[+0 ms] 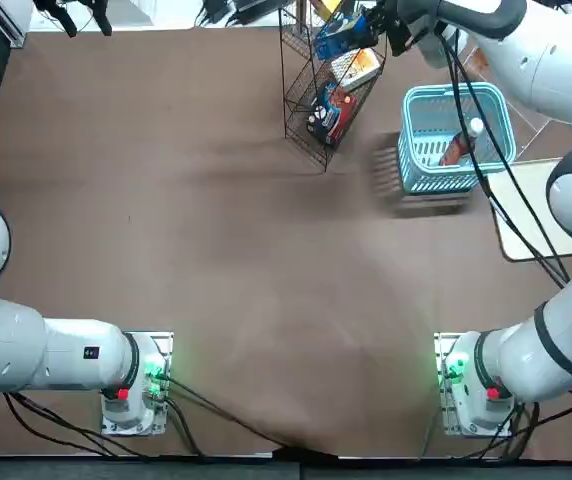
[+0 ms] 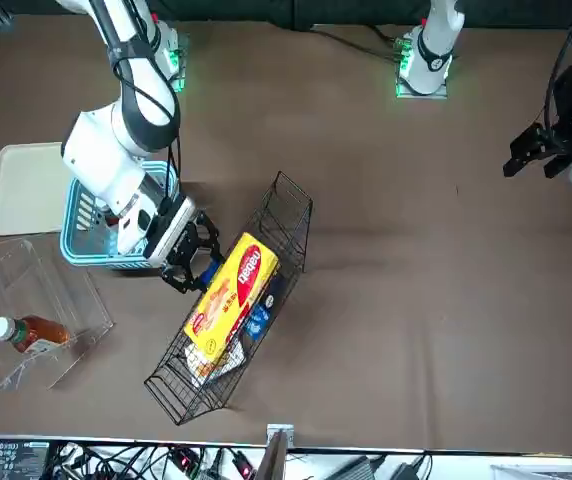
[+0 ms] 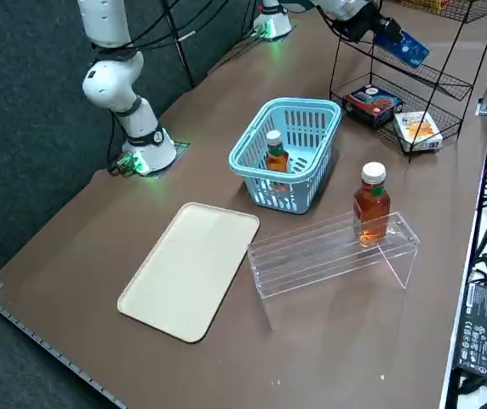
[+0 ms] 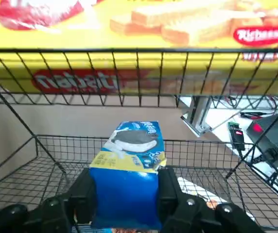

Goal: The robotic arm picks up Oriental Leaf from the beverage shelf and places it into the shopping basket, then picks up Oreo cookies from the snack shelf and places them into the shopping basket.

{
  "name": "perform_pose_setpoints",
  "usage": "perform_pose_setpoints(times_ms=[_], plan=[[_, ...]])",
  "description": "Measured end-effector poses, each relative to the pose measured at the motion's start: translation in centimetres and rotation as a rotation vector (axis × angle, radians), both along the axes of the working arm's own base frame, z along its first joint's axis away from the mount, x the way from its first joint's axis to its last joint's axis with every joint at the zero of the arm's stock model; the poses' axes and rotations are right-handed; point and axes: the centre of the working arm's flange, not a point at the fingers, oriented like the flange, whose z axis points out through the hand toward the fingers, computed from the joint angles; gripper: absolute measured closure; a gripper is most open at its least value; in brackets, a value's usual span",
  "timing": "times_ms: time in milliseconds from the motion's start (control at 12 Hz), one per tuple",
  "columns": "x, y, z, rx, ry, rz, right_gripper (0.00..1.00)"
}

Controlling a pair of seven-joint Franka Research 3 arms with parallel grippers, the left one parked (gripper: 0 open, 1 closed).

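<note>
We see the right end effector at the snack shelf, its fingers parted only by the width of the blue box of Oreo cookies clamped between them (a yellow Nabati box lies on the tier above). One bottle of Oriental Leaf is in the shopping basket on the desk; another amber bottle stands on the clear beverage shelf, just beside the basket. A cream tray lies near both.
</note>
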Motion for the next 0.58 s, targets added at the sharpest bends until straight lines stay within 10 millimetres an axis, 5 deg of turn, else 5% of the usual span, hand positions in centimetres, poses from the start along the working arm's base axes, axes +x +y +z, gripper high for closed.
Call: perform_pose_setpoints(times_ms=[583], plan=[[-0.9,-2.4,2.4,0.019,0.032,0.027,0.36]])
